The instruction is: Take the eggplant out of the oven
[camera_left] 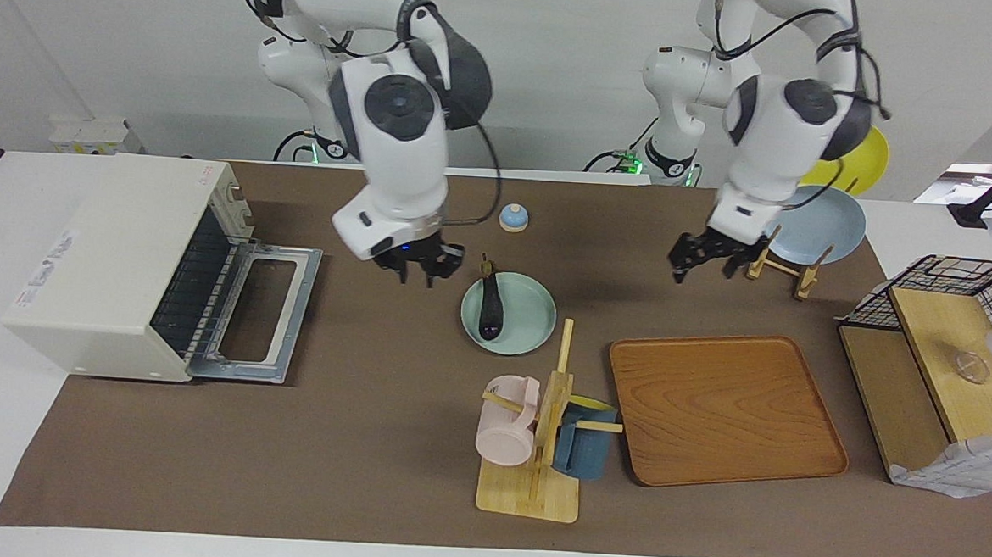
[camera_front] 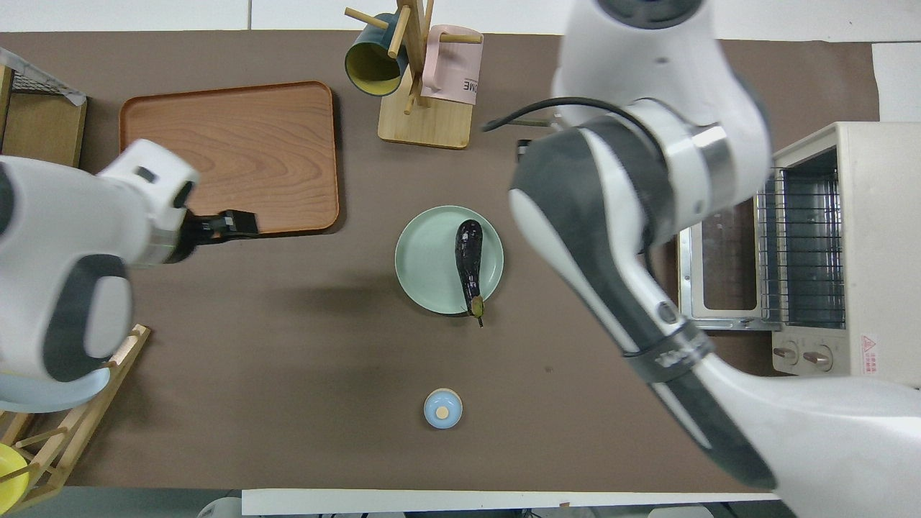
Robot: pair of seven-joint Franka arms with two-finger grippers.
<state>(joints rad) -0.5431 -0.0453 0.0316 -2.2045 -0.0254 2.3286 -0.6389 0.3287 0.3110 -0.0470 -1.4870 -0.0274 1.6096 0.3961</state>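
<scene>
The dark purple eggplant [camera_left: 491,308] lies on the pale mint-green plate [camera_left: 530,318] at the middle of the table, its stem toward the robots; it also shows in the overhead view [camera_front: 468,262] on the plate [camera_front: 424,262]. The cream oven [camera_left: 114,267] stands at the right arm's end with its door [camera_left: 261,313] folded down flat and its wire rack [camera_front: 809,244] bare. My right gripper [camera_left: 418,270] hangs partly closed and empty over the mat between the oven door and the plate. My left gripper [camera_left: 705,260] hangs open and empty over the mat near the wooden tray.
A wooden tray [camera_left: 723,409] and a mug tree [camera_left: 538,450] with a pink and a blue mug stand farther from the robots than the plate. A small blue bell [camera_left: 514,217] sits nearer. A plate rack [camera_left: 813,227] and a wire basket [camera_left: 943,336] stand at the left arm's end.
</scene>
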